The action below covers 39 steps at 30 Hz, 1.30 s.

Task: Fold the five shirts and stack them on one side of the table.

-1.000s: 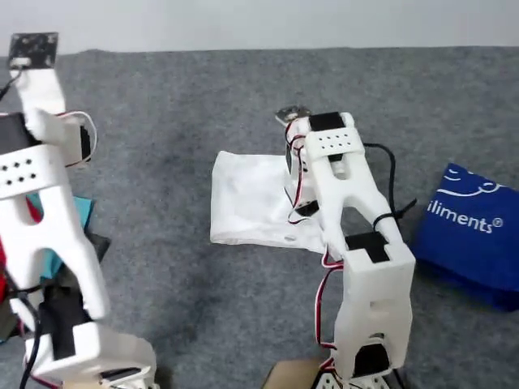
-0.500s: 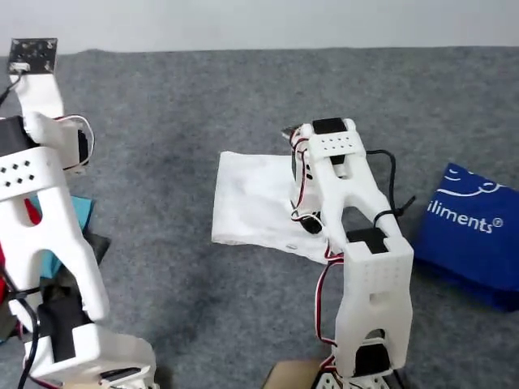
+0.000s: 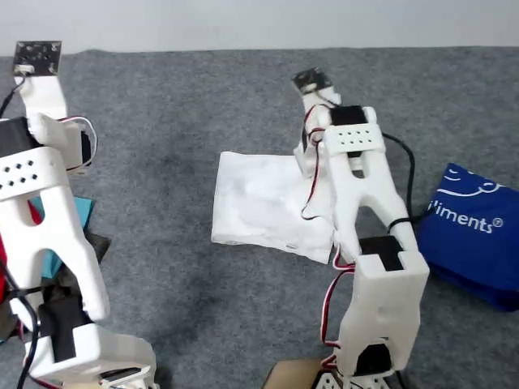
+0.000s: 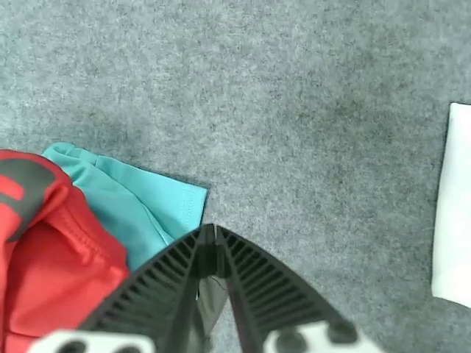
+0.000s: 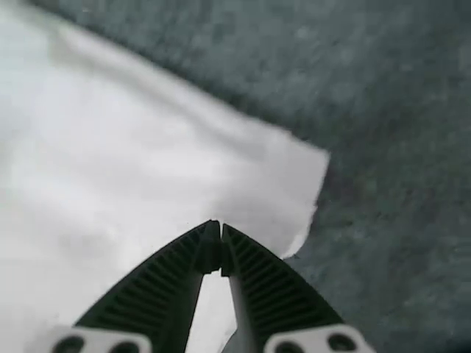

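the right gripper (image 5: pixel 213 225) is clenched, its two tips meeting with no cloth seen between them, and it sits over the white shirt (image 5: pixel 110 169) near one free corner; whether the tips touch the cloth cannot be told. in the high view the white shirt (image 3: pixel 255 203) lies folded flat near the middle of the grey table (image 3: pixel 162 105), a slightly wide rectangle whose longer side runs across the table, with the right arm (image 3: pixel 357 186) stretched over its right-hand edge. the blue shirt (image 3: pixel 474 231), also folded, lies farther to the right, apart from the white one, so the right arm stands between the two and is clearly the nearer arm for both. the left gripper (image 4: pixel 208 229) is also clenched and empty, hanging over bare table just beside a heap of unfolded clothes: a teal shirt (image 4: pixel 132 198), a red shirt (image 4: pixel 44 272) and something dark under the tips. the white shirt's edge shows well away from that gripper. judging by this layout, the white shirt looks ready to be taken rightward onto the blue one, and the clenched right jaws would need to part first.
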Motion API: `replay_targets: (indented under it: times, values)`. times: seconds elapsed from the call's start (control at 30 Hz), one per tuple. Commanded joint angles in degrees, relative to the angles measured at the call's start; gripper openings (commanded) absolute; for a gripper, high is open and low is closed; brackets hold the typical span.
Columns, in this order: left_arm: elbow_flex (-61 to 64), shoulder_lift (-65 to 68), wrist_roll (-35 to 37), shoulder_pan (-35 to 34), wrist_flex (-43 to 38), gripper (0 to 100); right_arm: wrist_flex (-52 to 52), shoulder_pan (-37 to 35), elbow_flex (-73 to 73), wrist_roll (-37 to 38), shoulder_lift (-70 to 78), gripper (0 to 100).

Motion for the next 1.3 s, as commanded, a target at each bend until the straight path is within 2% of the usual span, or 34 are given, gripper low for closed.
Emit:
replay_targets:
  times: [0.0, 0.37, 0.57, 0.77, 0.97, 1.27]
  values:
    - [-0.22, -3.08, -0.62, 0.18, 0.18, 0, -5.76, 2.51, -0.62, 0.88, 0.13, 0.9]
    - [-0.04, -3.08, -0.62, 0.26, 0.7, 0, -10.77, 6.2, -1.23, 2.73, 7.34, 0.9]
    - [-0.04, -3.08, -0.62, 0.35, 1.41, 0, -0.66, 5.67, -10.46, 2.81, 2.51, 0.9]
    - [-0.04, -3.08, -0.44, 0.35, 1.41, 0, 14.02, 4.62, -16.09, 2.81, -0.04, 0.9]
    - [-0.13, -3.16, -0.53, 0.09, 1.41, 0, 30.9, -1.01, -16.0, 2.73, -0.04, 0.9]
    - [-0.13, -3.16, -0.53, 0.0, 1.49, 0, 30.81, -4.62, -1.32, -0.88, -2.86, 0.9]
